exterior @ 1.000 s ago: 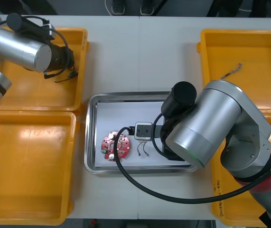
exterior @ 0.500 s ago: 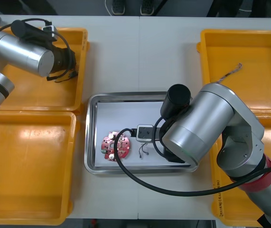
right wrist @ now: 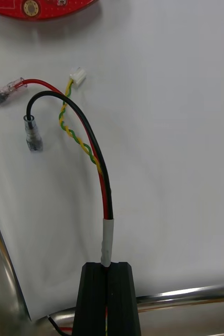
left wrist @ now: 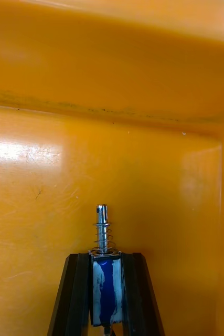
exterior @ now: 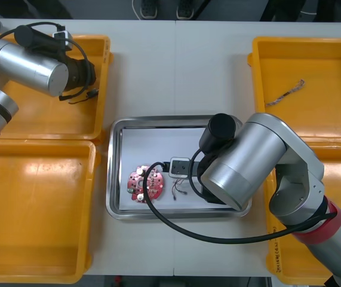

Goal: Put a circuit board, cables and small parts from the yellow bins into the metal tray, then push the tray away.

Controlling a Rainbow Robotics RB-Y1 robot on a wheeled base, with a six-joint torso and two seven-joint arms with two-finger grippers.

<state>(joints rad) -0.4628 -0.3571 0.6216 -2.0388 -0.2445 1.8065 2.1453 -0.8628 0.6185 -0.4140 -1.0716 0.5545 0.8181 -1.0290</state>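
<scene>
1. Done so far, as far as could be judged: the board (exterior: 146,183) lay inside the tray (exterior: 115,179), on the white floor toward the tray's near left corner.
2. In hand: the right gripper (right wrist: 109,273) hung over the near right part of the tray, pinched almost shut on the taped end of a cable (right wrist: 85,139). The red, black and yellow-green strands ran from the gripper across the tray floor toward the board. Their plug ends lay near the board without touching it. The tray's right rim showed just under the gripper. The cable seemed to be down on the tray floor or very close to it, so probably only the release remained.
3. Also in hand: the left gripper (left wrist: 105,265) was in the left bin (exterior: 101,54), beyond the tray and to its left. It was clamped on a metal part (left wrist: 102,231), with the blue body between the jaws and a spring and pin sticking out ahead. That part was well apart from the tray.
4. Left to do, in my judgement:
   - let the cable go;
   - carry the metal part into the tray;
   - perhaps fetch the second cable (exterior: 285,92), which lay in the right bin (exterior: 260,60), beyond the tray and to its right;
   - push the tray away across the bench (exterior: 176,66). The tray sat between the bins, not yet pushed.
</scene>
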